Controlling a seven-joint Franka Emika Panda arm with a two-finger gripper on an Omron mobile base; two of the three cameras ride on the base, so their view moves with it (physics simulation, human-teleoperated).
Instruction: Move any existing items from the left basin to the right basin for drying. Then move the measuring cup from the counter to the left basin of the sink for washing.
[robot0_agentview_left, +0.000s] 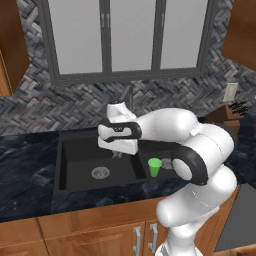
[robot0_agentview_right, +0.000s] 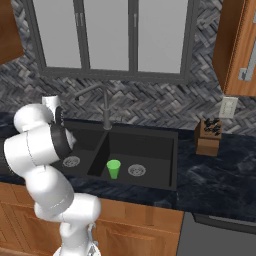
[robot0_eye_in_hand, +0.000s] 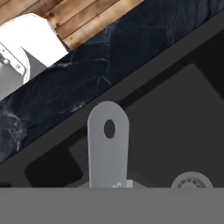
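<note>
Measuring cup (robot0_eye_in_hand: 108, 144) looks tiny, light and stiff; gripper (robot0_agentview_left: 118, 154) is clamped on its thin flat handle over the left basin (robot0_agentview_left: 80, 172), sensible spot.

Both base views look forward and down from behind the arm, left and right, sharing the sink (robot0_agentview_left: 75, 150) (robot0_agentview_right: 165, 150). The hand view looks closely into one basin.
</note>
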